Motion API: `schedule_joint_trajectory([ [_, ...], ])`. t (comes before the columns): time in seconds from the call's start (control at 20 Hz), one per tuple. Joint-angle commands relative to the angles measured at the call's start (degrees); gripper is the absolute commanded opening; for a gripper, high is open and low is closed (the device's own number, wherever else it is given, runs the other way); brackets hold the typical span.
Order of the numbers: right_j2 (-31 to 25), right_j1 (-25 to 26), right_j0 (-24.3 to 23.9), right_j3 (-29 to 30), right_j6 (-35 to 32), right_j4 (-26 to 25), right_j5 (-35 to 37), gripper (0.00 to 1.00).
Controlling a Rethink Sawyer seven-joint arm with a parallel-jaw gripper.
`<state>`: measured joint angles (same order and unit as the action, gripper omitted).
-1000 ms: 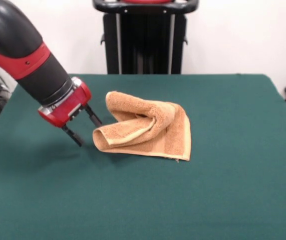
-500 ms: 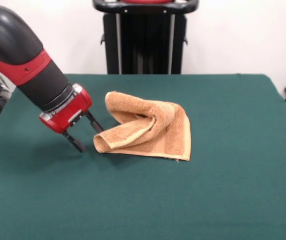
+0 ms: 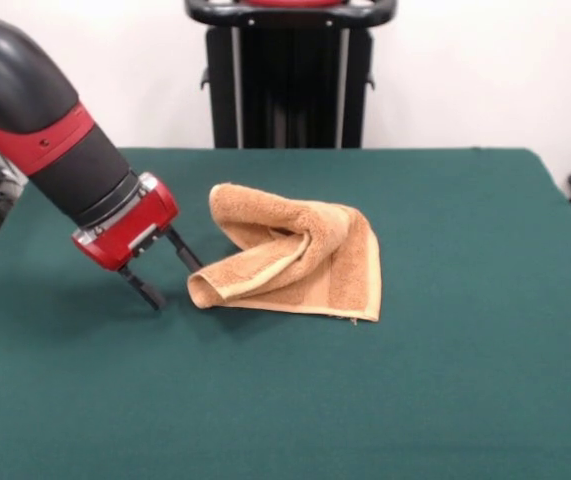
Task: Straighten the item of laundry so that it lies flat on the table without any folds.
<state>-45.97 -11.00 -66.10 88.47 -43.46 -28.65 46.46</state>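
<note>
Laundry is the subject: a red and black arm slants down to a claw (image 3: 171,280) with its two dark fingers (image 3: 146,291) spread apart and empty, tips low over the green counter (image 3: 465,380), apparently lined up to catch the rolled end of the orange-tan towel (image 3: 295,265) just beside it. That towel lies near the counter's middle, folded over on itself, its thick roll toward the claw and its flat layered part toward the counter's right edge. Its long axis runs roughly parallel to the counter's front edge.
</note>
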Motion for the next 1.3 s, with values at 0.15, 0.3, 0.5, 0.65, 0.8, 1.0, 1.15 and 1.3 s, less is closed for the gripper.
schedule_joint_trajectory([
  [0.15,2.00,-2.29,4.91,-1.17,-1.53,1.44,5.83,1.00],
  [0.3,3.69,-3.72,6.19,-1.88,-1.03,1.04,9.89,1.00],
  [0.5,5.88,-4.96,7.93,-3.38,-0.74,0.66,15.61,1.00],
  [0.65,6.22,-5.54,8.25,-3.66,-0.67,1.00,18.05,1.00],
  [0.8,6.09,-6.01,8.30,-4.00,-0.72,1.62,20.12,1.00],
  [1.0,5.23,-5.56,8.00,-3.88,-1.53,1.93,19.14,1.00],
  [1.15,4.94,-4.13,8.04,-4.29,-2.01,2.19,18.35,1.00],
  [1.3,4.08,-1.90,7.87,-4.72,-2.23,2.21,14.36,1.00],
])
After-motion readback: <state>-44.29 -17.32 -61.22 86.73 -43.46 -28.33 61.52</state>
